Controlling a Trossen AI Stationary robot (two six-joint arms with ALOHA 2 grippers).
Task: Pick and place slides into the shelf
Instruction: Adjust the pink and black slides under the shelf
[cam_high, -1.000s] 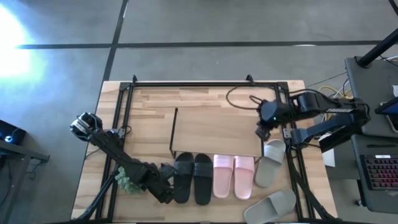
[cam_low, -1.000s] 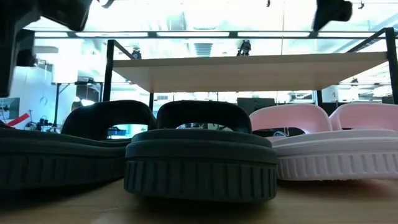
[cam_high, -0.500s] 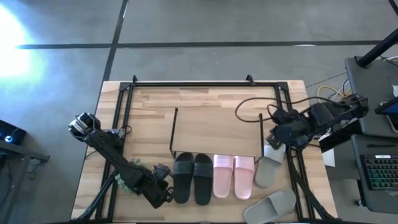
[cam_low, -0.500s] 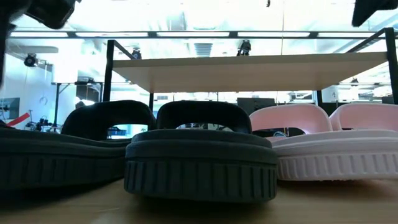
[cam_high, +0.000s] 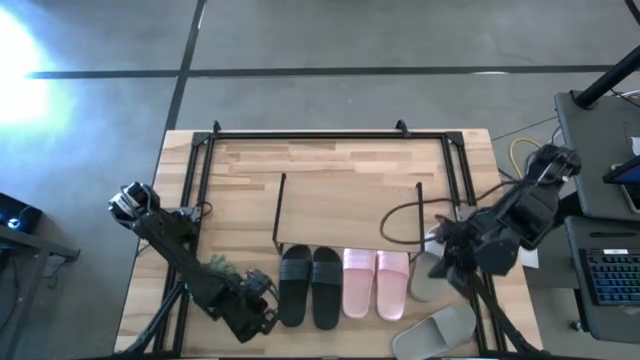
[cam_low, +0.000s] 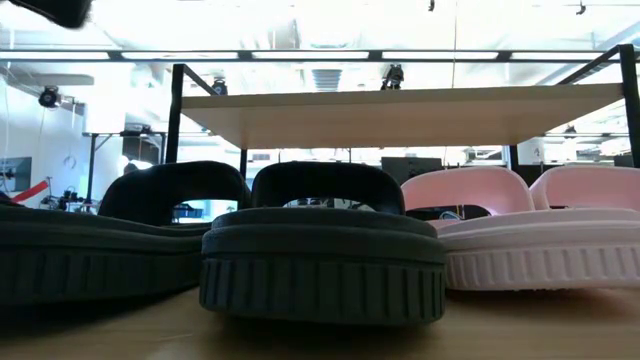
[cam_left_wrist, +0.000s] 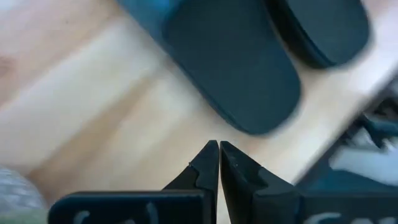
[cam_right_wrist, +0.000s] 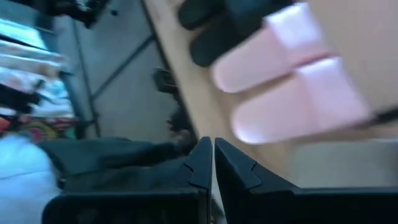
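Showing no readable writing, black slides (cam_high: 310, 287), shelf (cam_high: 347, 212)

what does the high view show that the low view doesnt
Only the high view shows the two grey-beige rubber slides, one beside the pink pair and one near the table's front edge, the small green plant, and both arms: the left gripper beside the black slides, the right gripper over the farther grey-beige slide.

Only the low view shows the underside of the light-wood shelf and the room behind.

Both show the black rubber slides and pale pink rubber slides in front of the shelf.
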